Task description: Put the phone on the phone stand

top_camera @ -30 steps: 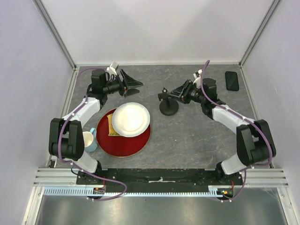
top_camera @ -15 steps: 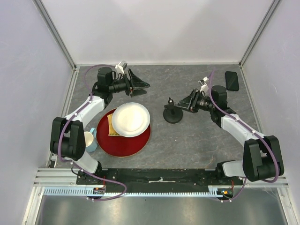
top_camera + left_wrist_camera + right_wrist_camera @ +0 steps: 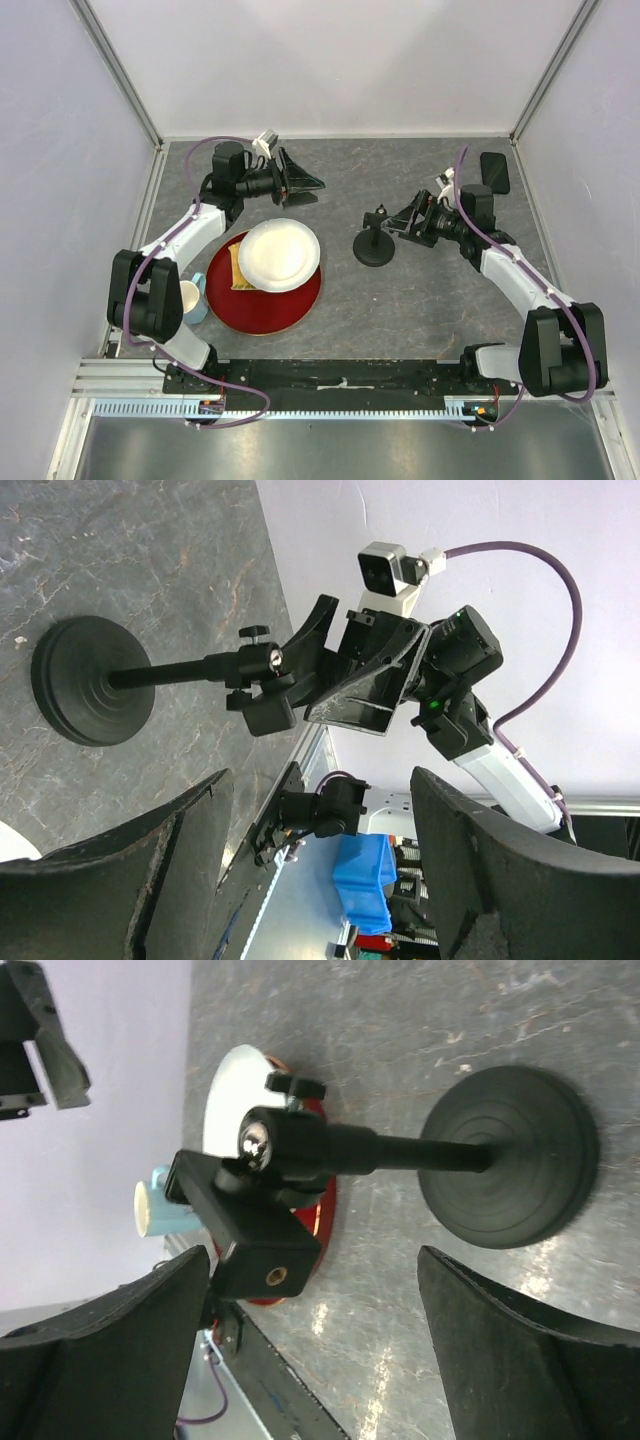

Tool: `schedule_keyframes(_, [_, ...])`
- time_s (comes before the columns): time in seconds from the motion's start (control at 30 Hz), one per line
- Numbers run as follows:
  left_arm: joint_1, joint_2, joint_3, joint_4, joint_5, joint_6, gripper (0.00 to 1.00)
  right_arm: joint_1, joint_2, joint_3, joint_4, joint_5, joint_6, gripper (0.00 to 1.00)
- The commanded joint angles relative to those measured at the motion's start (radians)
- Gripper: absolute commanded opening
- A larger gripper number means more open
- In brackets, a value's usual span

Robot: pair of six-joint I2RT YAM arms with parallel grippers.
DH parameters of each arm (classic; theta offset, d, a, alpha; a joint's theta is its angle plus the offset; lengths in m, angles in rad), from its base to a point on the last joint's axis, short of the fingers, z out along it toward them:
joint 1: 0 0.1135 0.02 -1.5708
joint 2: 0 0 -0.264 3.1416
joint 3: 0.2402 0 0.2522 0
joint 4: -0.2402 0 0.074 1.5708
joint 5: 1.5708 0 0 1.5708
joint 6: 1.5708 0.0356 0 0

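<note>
Phone on table; plate on tray.

Right gripper now open around stand

desk: grey mottled stone-look desk | near-left: round red tray | on tray: round white plate overlapping flat yellow pad | just left of tray: pale blue mug

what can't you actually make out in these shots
- phone: top view only, too small to tell which face is up; outside both wrist views.
- yellow item: top view, mostly covered by the white plate.
- cup: top view, partly behind the left arm.
</note>
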Motion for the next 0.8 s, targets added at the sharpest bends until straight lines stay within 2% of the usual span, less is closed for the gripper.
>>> schedule_keyframes(0.0, [-0.008, -0.025, 0.041, 0.002, 0.043, 0.029, 0.78, -0.005, -0.051, 0.095, -0.152, 0.149, -0.125, 0.92])
schedule_keyframes(0.3, [-0.018, -0.039, 0.047, 0.007, 0.055, 0.026, 0.78, -0.013, -0.243, 0.072, -0.229, 0.451, -0.269, 0.93])
schedule_keyframes(0.5, [-0.02, -0.034, 0.049, 0.01, 0.068, 0.015, 0.78, -0.014, -0.367, 0.024, -0.344, 0.837, -0.372, 0.93])
schedule_keyframes(0.53, [-0.022, -0.039, 0.046, 0.02, 0.071, 0.006, 0.78, -0.011, -0.367, 0.024, -0.362, 0.903, -0.363, 0.93])
schedule_keyframes(0.57, [-0.02, -0.042, 0.043, 0.031, 0.075, 0.0, 0.78, -0.013, -0.36, 0.026, -0.394, 1.032, -0.349, 0.93])
schedule_keyframes(0.6, [-0.02, -0.048, 0.04, 0.039, 0.077, -0.008, 0.78, -0.011, -0.347, 0.027, -0.402, 1.075, -0.351, 0.93])
schedule_keyframes(0.77, [-0.023, -0.048, 0.041, 0.043, 0.08, -0.009, 0.78, -0.011, -0.134, 0.108, -0.408, 1.133, -0.408, 0.93])
